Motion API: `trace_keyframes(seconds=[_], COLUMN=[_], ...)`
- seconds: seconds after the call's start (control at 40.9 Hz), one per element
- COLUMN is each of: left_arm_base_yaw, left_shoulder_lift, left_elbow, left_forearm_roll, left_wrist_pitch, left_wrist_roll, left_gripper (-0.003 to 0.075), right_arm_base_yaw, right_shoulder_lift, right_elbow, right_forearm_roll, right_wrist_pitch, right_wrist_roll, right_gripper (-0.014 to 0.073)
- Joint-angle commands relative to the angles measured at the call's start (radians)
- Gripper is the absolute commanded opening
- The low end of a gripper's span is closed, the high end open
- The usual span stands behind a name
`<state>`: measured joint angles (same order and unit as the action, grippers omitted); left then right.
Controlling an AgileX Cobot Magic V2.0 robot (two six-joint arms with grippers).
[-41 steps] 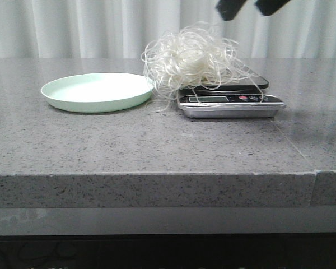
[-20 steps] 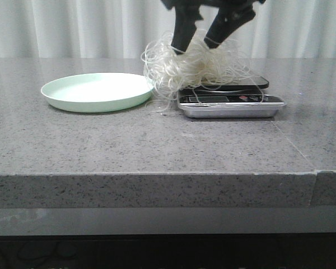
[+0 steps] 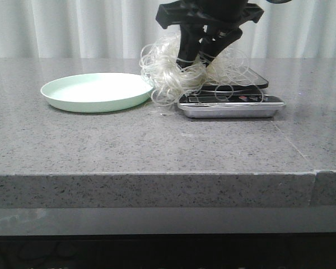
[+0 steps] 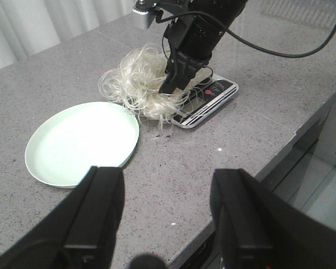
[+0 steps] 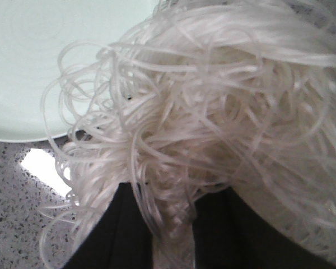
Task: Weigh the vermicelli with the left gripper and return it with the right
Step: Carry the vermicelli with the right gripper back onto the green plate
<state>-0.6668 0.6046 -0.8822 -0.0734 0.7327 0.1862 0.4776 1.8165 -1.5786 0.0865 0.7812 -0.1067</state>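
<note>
Pale green plate, left of scale, is seen bare. Vermicelli is pinched on the scale by right gripper. Left gripper, jaws spread, is shown only by its wrist view.

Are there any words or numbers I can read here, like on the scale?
No text can be read anywhere.
The scale has a small display window and buttons on its front panel, but any digits or labels there are too small and blurred to read.
The plate is plain, with no print.
</note>
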Motion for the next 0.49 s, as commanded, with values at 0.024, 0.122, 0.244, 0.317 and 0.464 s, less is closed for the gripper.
trace_keyframes(seconds=[0.024,0.122,0.244,0.317,0.464], left_arm_base_yaw=[0.000,0.000,0.000,0.000,0.000], left_shoulder_lift=[0.002,0.002,0.002,0.002,0.002], left_elbow=[-0.025,-0.025,-0.025,-0.025,-0.025], left_forearm_roll=[-0.012,-0.012,-0.012,-0.012,-0.012], left_wrist_pitch=[-0.070,-0.070,-0.070,-0.070,-0.070], left_wrist_roll=[0.000,0.000,0.000,0.000,0.000], left_gripper=[0.0419,0.0419,0.0419,0.0419,0.0419], right_arm_base_yaw=[-0.004,-0.004,0.007,0.018,0.047], right_shoulder_lift=[-0.045,-0.054,-0.070,-0.072,-0.072], right_elbow=[-0.030,-0.068,-0.168,-0.246,-0.378], right_forearm_roll=[-0.010,-0.010,-0.009,-0.009,-0.009], right_wrist_pitch=[-0.002,0.026,0.073,0.096,0.087], right_wrist_roll=[-0.006,-0.006,-0.006,-0.006,-0.006], right_gripper=[0.0146,0.0146,0.0146,0.0146,0.0146])
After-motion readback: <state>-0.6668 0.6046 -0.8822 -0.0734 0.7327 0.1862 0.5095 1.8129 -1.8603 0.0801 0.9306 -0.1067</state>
